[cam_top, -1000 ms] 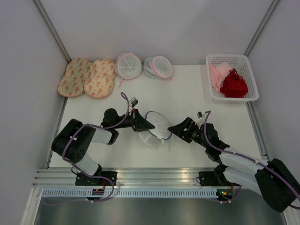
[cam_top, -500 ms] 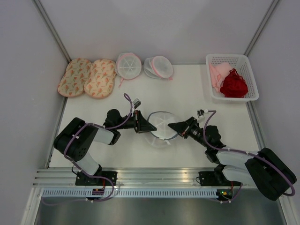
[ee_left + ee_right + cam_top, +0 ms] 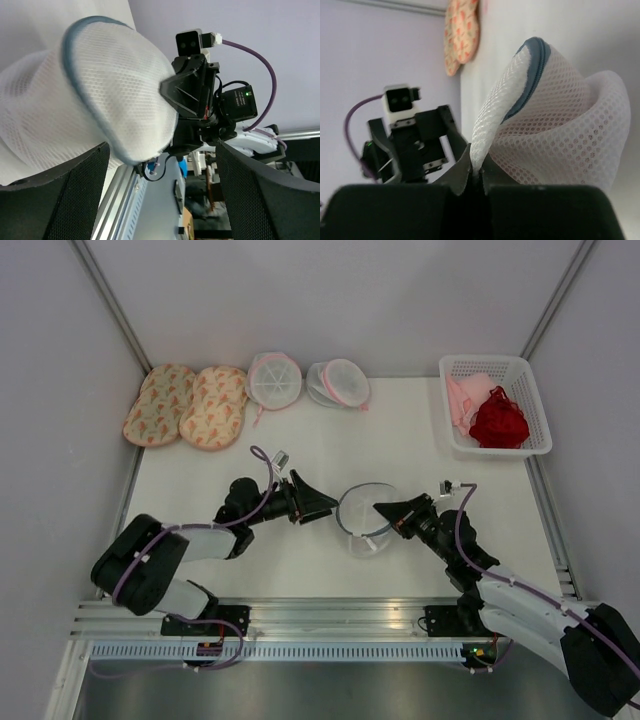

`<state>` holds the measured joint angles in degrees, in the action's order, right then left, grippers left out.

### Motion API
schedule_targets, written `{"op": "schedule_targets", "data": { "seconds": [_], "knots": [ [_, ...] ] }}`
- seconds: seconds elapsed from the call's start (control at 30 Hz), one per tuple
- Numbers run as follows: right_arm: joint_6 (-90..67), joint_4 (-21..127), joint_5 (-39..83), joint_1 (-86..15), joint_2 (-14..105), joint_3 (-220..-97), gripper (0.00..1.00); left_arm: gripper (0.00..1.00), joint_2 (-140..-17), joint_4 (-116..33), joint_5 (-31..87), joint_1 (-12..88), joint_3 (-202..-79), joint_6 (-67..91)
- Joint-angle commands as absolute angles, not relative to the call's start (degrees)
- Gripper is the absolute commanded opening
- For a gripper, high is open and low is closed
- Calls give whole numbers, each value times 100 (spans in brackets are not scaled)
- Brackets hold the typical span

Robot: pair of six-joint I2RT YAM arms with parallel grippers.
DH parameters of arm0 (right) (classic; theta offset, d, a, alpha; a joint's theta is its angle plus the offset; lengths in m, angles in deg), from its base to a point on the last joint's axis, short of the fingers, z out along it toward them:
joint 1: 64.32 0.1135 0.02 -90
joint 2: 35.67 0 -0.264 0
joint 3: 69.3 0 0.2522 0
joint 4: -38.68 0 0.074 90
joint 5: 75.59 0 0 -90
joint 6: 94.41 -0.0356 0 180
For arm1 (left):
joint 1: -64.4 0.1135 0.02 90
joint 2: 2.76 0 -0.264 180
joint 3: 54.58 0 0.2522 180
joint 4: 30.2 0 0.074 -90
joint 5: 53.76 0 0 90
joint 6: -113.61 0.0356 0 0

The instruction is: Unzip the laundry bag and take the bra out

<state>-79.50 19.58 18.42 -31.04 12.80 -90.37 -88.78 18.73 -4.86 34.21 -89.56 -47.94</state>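
Unzipping is in hand: right hand (image 3: 383, 508) pinches the mesh of the laundry bag (image 3: 362, 518) at its right side, left hand (image 3: 326, 507) stands spread just left of it, next needing the zipper pull.

Laundry bag (image 3: 360, 536) contents indiscernible behind white mesh in all 3 views
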Motion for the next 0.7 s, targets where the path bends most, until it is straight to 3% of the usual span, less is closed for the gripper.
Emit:
{"op": "schedule_targets", "data": {
  "seconds": [0.0, 0.1, 0.33, 0.67],
  "knots": [
    [-8297, 3047, 1046, -3065, 1214, -8992, 0, 90, -8039, -247, 722, 3093, -9040, -3978],
    [-8597, 2845, 967, -3074, 1416, -8842, 0, 90, -7493, -1327, 1443, 2609, -9059, -4010],
    [-8904, 1897, 1229, -3074, 2004, -8728, 1, 90, -7359, -1470, 2164, 1827, -8680, -4828],
    [-9247, 1026, 1327, -3030, 1830, -8167, 1, 89, -8634, 348, 2508, 1791, -8811, -5681]
  ]
}}
